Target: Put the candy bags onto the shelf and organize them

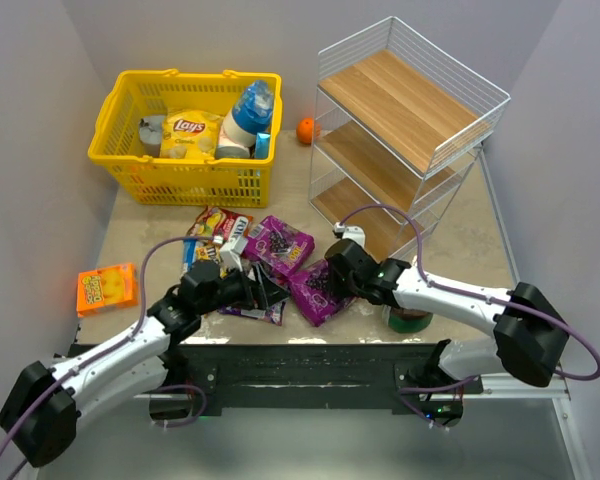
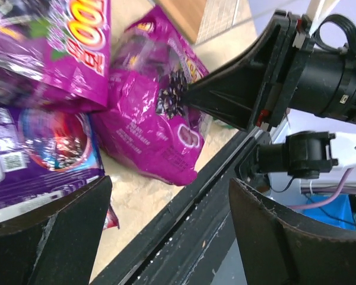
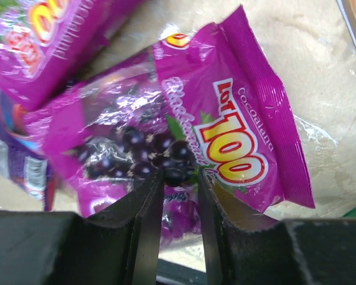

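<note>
Worktop (image 1: pixel 470 255): beige, mottled, stone-like finish. Plain pale grey walls (image 1: pixel 40 120) enclose it on left, back and right. Black rail (image 1: pixel 310 362) along near edge, flecked white. Grey floor (image 1: pixel 310 455) below. Light even, diffuse; shadows soft.

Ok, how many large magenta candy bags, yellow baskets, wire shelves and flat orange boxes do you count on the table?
Large glossy magenta candy bags: 2
Yellow plastic basket: 1
White wire shelf with wooden tiers: 1
Flat orange box: 1
Total: 5
</note>
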{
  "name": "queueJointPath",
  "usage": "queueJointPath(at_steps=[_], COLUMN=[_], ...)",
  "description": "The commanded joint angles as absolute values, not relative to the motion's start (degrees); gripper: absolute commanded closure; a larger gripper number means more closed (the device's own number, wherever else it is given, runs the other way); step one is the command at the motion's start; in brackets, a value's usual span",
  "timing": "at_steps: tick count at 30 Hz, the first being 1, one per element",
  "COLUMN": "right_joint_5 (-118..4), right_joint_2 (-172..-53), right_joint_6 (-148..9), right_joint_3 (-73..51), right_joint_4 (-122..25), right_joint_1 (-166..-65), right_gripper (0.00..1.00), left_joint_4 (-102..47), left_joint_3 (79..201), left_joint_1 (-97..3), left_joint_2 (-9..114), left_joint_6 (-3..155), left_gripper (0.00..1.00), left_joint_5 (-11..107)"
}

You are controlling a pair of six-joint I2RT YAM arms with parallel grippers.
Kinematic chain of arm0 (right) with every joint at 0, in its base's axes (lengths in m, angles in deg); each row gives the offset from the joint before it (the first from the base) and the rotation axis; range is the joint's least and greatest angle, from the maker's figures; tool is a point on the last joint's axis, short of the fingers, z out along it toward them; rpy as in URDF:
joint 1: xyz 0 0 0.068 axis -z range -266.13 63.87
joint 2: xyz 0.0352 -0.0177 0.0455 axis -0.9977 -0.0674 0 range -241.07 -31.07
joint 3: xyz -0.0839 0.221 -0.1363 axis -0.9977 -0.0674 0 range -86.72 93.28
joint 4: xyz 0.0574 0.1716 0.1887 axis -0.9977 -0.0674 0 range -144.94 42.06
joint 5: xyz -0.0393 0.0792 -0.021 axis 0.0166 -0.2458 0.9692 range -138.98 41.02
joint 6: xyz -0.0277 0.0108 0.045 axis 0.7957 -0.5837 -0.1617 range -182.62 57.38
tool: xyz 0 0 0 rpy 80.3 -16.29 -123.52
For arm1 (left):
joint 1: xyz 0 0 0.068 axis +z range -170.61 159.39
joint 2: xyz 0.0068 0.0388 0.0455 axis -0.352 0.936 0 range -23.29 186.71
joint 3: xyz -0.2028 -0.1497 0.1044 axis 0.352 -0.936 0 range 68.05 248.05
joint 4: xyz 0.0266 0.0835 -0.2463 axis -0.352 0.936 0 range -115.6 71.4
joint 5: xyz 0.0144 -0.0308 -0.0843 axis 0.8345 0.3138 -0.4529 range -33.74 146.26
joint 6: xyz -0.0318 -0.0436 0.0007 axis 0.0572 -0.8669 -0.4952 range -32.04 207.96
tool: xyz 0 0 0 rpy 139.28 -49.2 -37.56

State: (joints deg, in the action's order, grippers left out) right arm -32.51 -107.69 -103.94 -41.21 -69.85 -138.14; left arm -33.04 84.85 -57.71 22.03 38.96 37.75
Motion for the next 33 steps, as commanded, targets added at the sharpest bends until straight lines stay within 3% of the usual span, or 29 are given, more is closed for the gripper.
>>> queueJointPath(at_steps=[1, 9, 16, 33], right_joint_5=[-29.1, -28.6, -28.9, -30.3], right_joint_2=[-108.2, -107.5, -105.1, -101.4], right_joint_6=[-107.3, -109.1, -111.6, -113.2], right_joint_3=[-44.8, -47.2, -48.6, -50.0], right_joint_4=[-68.3, -66.2, -65.7, -64.9], right_joint_1=[-138.2, -138.2, -138.2, -138.2], right_gripper=[0.69, 0.68, 0.67, 0.66], left_joint_4=[-40.7, -47.4, -57.4, -57.4], left_joint_3=[85.6, 86.4, 83.3, 84.3], left_joint_1=[-63.4, -69.9, -71.3, -78.2], left_joint_2=[27.8, 37.3, 41.8, 49.2], left_joint_6=[35.8, 31.3, 17.0, 3.8], left_gripper=[0.16, 0.11, 0.08, 0.1], left_joint_5=[43.2, 49.0, 55.8, 71.7])
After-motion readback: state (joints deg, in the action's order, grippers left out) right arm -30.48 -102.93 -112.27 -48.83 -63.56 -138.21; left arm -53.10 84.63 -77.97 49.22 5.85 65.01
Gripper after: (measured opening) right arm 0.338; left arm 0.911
